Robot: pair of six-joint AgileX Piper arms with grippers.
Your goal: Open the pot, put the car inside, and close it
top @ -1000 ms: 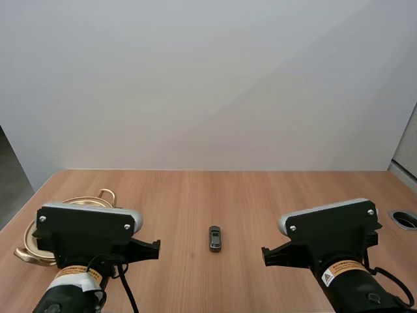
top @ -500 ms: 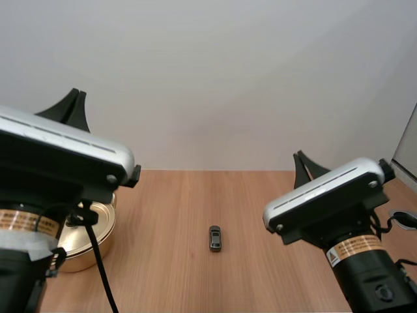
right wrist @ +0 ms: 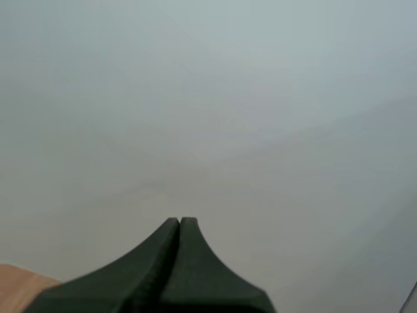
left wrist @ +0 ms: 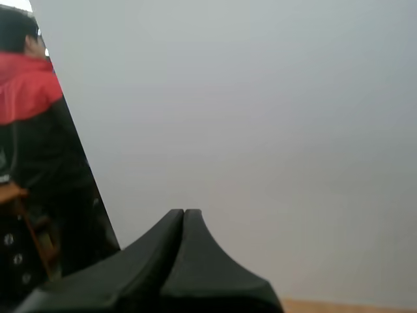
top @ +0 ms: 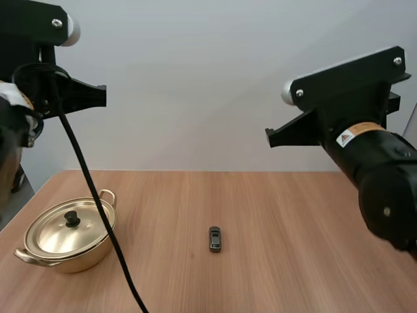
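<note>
While both arms hang high above the desk (top: pixel 293 215), the toy car (top: pixel 215 238) lies alone near the middle of the wooden top. It is a small dark thing with its length running front to back, and nothing touches it. Well apart from it, toward the left near corner, stands the golden pot (top: pixel 71 251), its lid (top: pixel 58 233) seated on the rim and the black knob (top: pixel 72 218) upright at the lid's centre. The left arm (top: pixel 39 39) is up over the pot's side of the desk and the right arm (top: pixel 355 124) up over the right side, both well clear of the car. In the left wrist view the left jaws lie pressed together as one dark wedge with nothing between them, set against a pale wall (left wrist: pixel 260 130), and a person (left wrist: pixel 29 111) in red and black shows beside that wall's edge. The right jaws are likewise closed on nothing in the right wrist view, with a sliver of the desk near them.
</note>
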